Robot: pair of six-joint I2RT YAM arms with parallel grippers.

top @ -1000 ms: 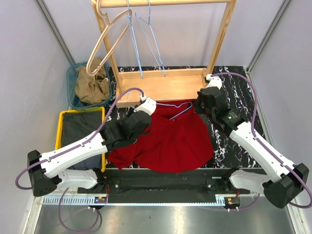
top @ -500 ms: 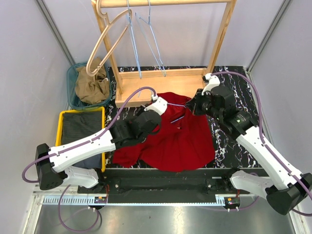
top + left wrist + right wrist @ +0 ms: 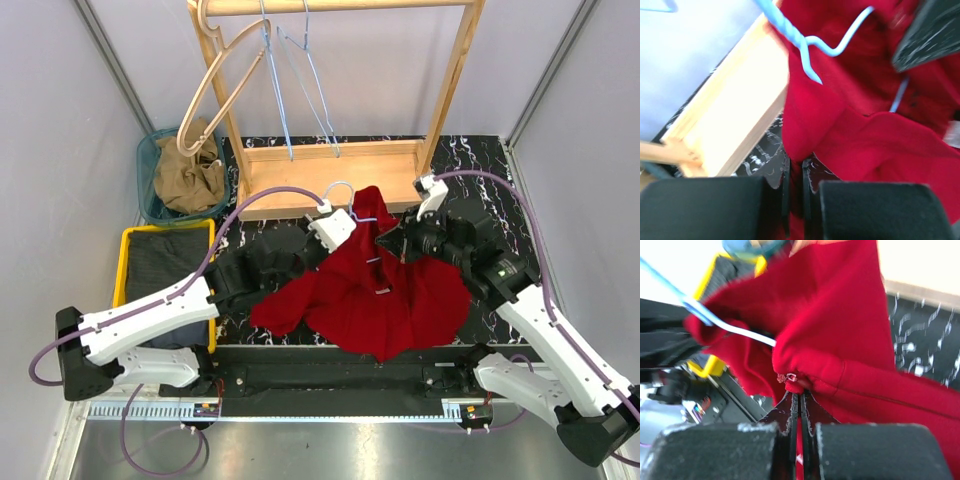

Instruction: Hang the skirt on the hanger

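Left gripper (image 3: 796,171) is clamped on a fold of the skirt (image 3: 370,295), and the right gripper (image 3: 799,396) is pinched shut on its waistband beside the zipper. We see the skirt held up between both arms over the table (image 3: 500,170), with the blue hanger (image 3: 801,42) partly inside it. Just behind stands the wooden rack (image 3: 330,175).
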